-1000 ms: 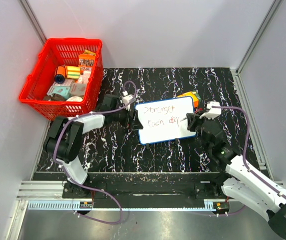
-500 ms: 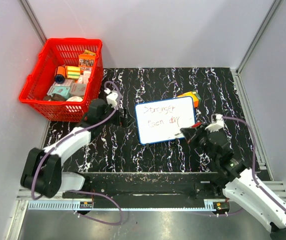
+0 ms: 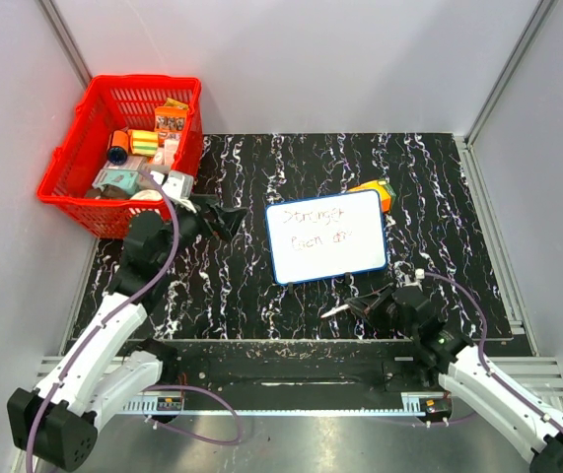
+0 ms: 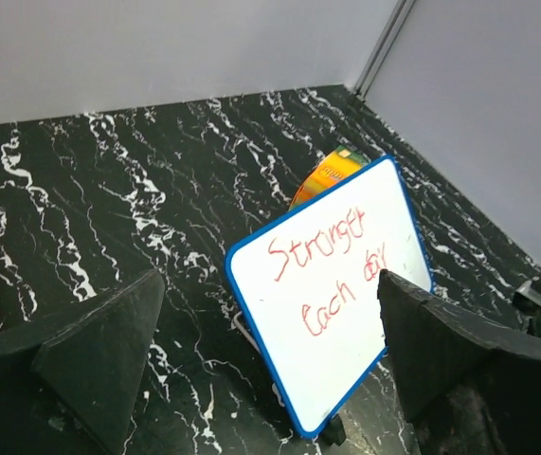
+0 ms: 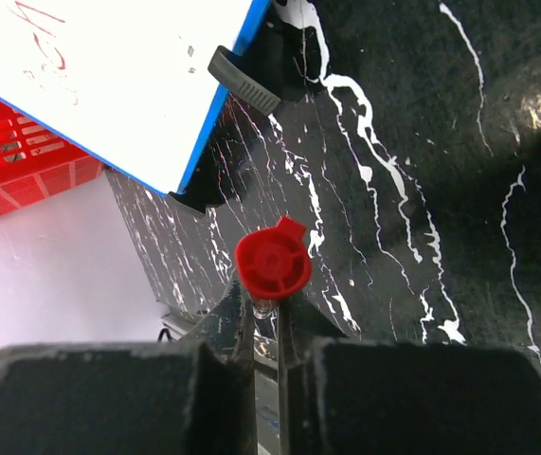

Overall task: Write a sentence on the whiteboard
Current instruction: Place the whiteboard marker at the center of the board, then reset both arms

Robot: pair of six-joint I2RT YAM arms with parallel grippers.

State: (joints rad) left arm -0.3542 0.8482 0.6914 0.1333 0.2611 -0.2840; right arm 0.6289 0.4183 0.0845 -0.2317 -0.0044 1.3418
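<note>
The whiteboard [image 3: 325, 258] with its blue frame stands slightly tilted on small black feet at the table's middle. The sentence [image 3: 318, 226] in red ink reads in two short lines. In the left wrist view the whiteboard [image 4: 346, 332] and the sentence [image 4: 325, 261] face the camera. My left gripper [image 3: 224, 222] is open, a short way left of the board and off it. My right gripper [image 3: 358, 307] is below the board near the front edge, shut on a marker [image 5: 272, 261] whose white end points left. The whiteboard's corner [image 5: 128, 76] shows ahead of it.
A red basket [image 3: 69, 187] with several small packages stands at the back left. An orange box [image 3: 378, 191] lies just behind the whiteboard's right corner, also visible as the orange box [image 4: 332, 171]. Grey walls close in the black marbled table [image 3: 439, 177].
My left gripper has stayed open and drawn back left from the board's edge. My right gripper has pulled the marker off the board toward the near edge.
</note>
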